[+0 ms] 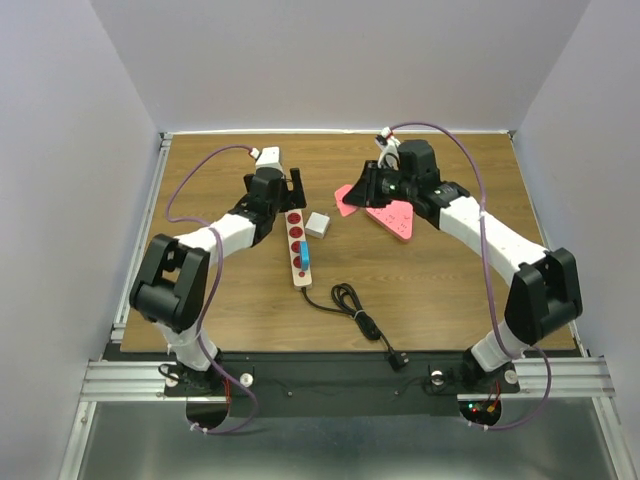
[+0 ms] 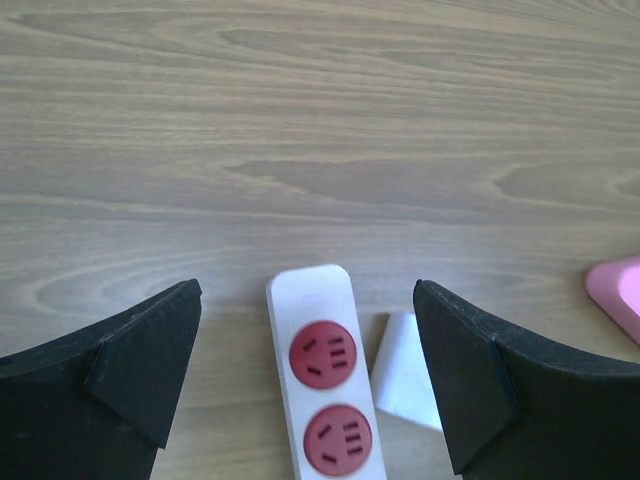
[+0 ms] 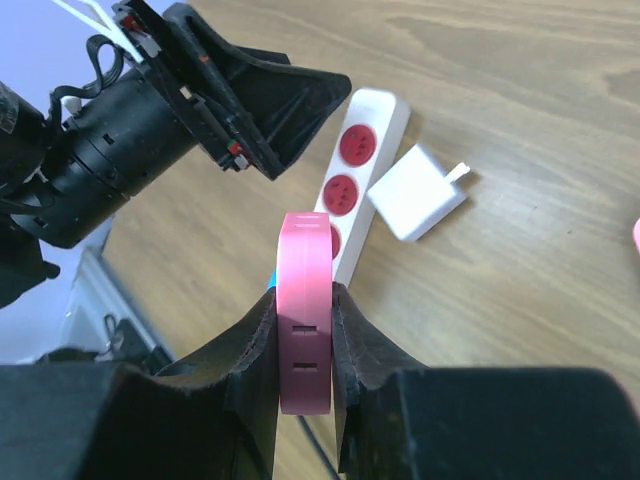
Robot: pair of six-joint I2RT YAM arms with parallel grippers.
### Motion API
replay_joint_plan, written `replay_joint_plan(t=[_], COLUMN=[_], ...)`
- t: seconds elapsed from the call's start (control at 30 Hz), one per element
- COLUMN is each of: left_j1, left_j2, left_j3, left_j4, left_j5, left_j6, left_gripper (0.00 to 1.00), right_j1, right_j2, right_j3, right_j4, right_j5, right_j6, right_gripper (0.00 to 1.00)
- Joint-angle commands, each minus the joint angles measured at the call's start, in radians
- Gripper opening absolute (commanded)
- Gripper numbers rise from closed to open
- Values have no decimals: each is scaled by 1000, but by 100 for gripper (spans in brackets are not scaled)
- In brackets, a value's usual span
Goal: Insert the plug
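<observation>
We see the left gripper spread wide and holding nothing, a finger on either side of the far end of the strip. The strip lies flat on the table, red sockets up, with a black cord trailing from its near end. Just right of it the white plug lies loose on the wood; whether they touch we cannot tell. Farther right, the right gripper is clenched on a pink piece, held edge-on.
</observation>
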Motion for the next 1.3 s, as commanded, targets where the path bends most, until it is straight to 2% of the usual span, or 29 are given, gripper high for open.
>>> replay_joint_plan(t=[0.0, 0.23, 0.4, 0.5, 0.7, 0.73, 0.83, 0.9, 0.93, 1.1, 1.27], left_j1=[16, 19, 19, 19, 19, 19, 19, 19, 19, 19, 16], left_j2=[82, 226, 277, 280, 281, 278, 264, 246, 238, 189, 142], left_j3=[98, 184, 240, 229, 186, 180, 149, 117, 105, 10, -59], left_j4=[-25, -45, -112, -122, -128, -132, -138, -140, -141, -137, -125], left_j5=[-13, 15, -25, -39, -7, -5, -10, -17, -19, -19, 12], left_j6=[-36, -35, -21, -23, -27, -27, -30, -33, -33, -75, -119], left_gripper=[97, 91, 84, 67, 47, 40, 25, 20, 14, 0, 0], right_j1=[33, 64, 71, 70, 77, 88, 108, 126, 131, 188, 223], right_j2=[69, 110, 107, 101, 90, 83, 55, 49, 44, 69, 133], right_j3=[99, 119, 112, 102, 87, 76, 47, 38, 35, 61, 133], right_j4=[-42, -51, -56, -58, -59, -59, -65, -68, -71, -81, -97], right_j5=[117, 140, 153, 154, 133, 136, 160, 166, 180, 235, 300], right_j6=[-12, -4, -4, -7, -10, -13, -18, -18, -18, -30, -41], right_gripper=[0, 0, 0, 0, 0, 0, 1, 0, 0, 0, 0])
